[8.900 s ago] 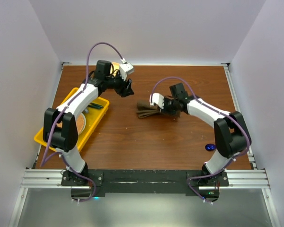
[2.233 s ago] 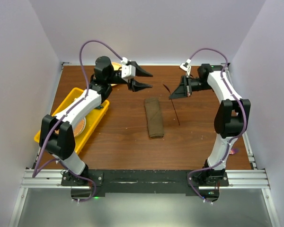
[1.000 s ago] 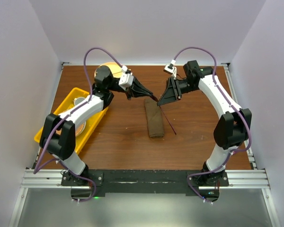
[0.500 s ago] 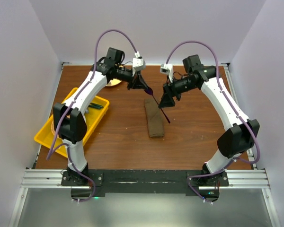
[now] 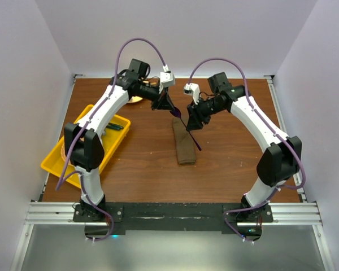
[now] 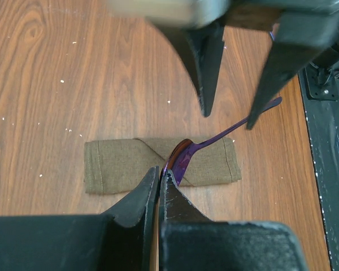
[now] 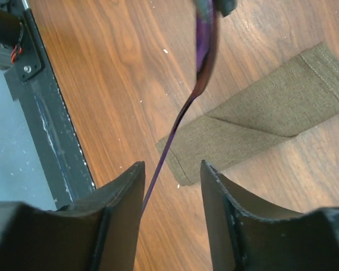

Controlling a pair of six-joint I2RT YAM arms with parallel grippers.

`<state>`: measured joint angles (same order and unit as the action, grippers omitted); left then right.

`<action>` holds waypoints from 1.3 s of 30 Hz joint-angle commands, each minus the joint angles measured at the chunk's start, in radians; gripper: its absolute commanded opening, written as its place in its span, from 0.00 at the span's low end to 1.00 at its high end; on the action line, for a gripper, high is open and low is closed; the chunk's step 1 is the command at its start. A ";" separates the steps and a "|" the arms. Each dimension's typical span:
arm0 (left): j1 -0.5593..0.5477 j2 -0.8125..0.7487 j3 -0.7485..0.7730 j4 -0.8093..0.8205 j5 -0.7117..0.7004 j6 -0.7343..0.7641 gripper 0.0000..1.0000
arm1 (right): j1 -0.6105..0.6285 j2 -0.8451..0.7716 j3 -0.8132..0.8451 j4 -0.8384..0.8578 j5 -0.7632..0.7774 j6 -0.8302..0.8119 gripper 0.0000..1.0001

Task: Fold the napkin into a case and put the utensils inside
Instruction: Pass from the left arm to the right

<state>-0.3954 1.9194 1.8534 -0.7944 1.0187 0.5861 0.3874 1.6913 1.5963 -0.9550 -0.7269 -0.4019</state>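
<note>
The napkin lies folded into a narrow olive-brown case mid-table, and the wrist views show it too. Above the case's far end, my left gripper is shut on the bowl end of a glossy purple spoon. The spoon's thin handle slants down over the case. My right gripper is open. Its fingers straddle the spoon handle, which runs close along the left one with a gap on the other side. No other utensils show.
A yellow tray sits at the left under the left arm, with a dark green item inside. A tan round thing lies at the back left. The black base rail runs along the near edge.
My right gripper has moved up and opened, so its fingers now straddle the spoon handle. The left gripper now holds the spoon, shifted slightly toward the case.
</note>
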 commanded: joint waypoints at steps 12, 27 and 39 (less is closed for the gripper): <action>0.062 -0.034 -0.028 0.201 0.049 -0.222 0.31 | -0.001 0.059 -0.005 0.125 -0.150 0.214 0.00; 0.221 -0.119 -0.470 1.443 0.144 -1.230 0.48 | -0.025 -0.058 -0.268 0.742 -0.267 0.753 0.00; 0.216 -0.082 -0.474 1.593 0.179 -1.368 0.53 | -0.038 -0.067 -0.328 0.907 -0.275 0.910 0.00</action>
<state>-0.1772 1.8519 1.3922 0.6380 1.1683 -0.6777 0.3584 1.6588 1.2839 -0.1654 -0.9634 0.4198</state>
